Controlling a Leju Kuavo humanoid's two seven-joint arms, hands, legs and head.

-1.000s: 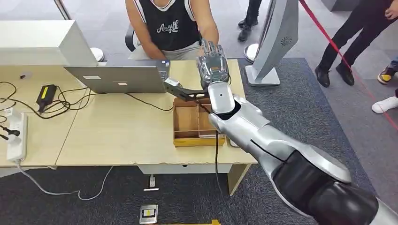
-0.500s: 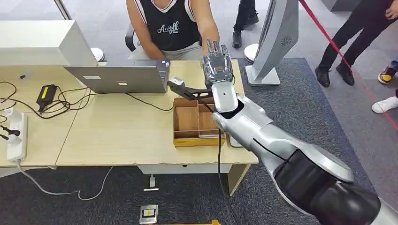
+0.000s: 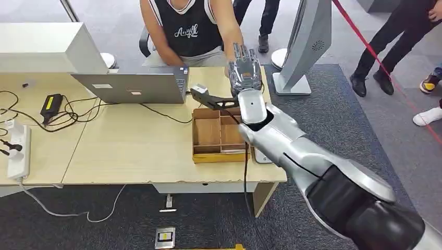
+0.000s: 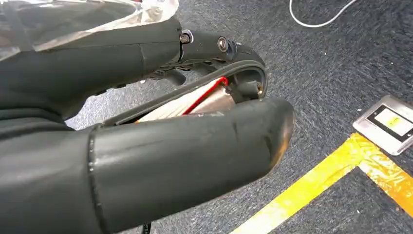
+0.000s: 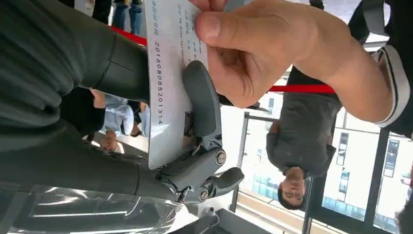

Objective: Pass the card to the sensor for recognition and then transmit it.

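Note:
My right hand [image 3: 245, 73] reaches over the table's far edge, up to the seated person [image 3: 185, 28]. In the right wrist view it pinches a white card [image 5: 168, 73] printed with a long number between its thick thumb and a dark finger [image 5: 202, 97]. The person's hand [image 5: 253, 48] pinches the card's other end, so both hold it. In the head view the card is hidden behind my hand. My left hand [image 4: 204, 112] hangs above the carpet, its fingers slightly bent and holding nothing.
A wooden compartment tray [image 3: 208, 133] lies under my right forearm, with a small white device [image 3: 262, 156] beside it at the table's edge. A laptop [image 3: 133, 86], cables and a power strip [image 3: 18, 148] occupy the left side. People stand by a red rope [image 3: 375, 57].
My right hand has moved a little forward and to the right, closer to the seated person's hand. A person standing at the back has stepped leftward.

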